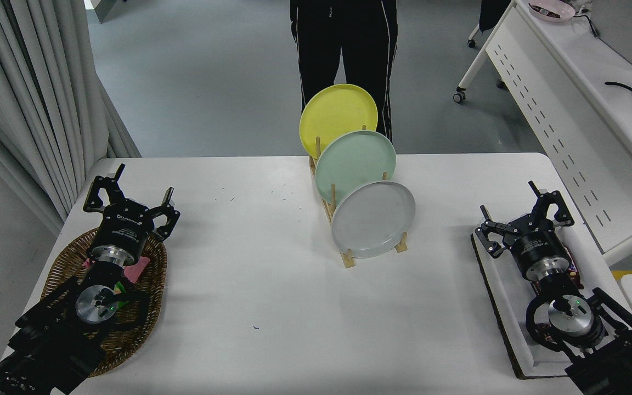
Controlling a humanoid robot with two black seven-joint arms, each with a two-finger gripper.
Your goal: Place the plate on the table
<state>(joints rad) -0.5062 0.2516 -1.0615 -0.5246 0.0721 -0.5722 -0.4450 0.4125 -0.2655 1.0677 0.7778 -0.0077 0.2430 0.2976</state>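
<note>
A grey floor and pale curtains lie behind the white counter (250,285), and a person in black trousers (343,49) stands at its far edge. Towards the left edge the left pincer (129,200) hangs with its fingers spread wide and nothing between them, above the far rim of a brown wicker basket (63,263). Near the middle of the far edge stands a wooden rack (347,258) holding three plates on edge: a yellow plate (338,115) farthest, a mint green plate (355,164) in the middle, and the plate (373,219), light grey, nearest. Towards the right edge the right pincer (524,216) is likewise spread and holding nothing, above a white tray (508,307) with a dark border. A white desk (568,120) stands beyond the right edge.
</note>
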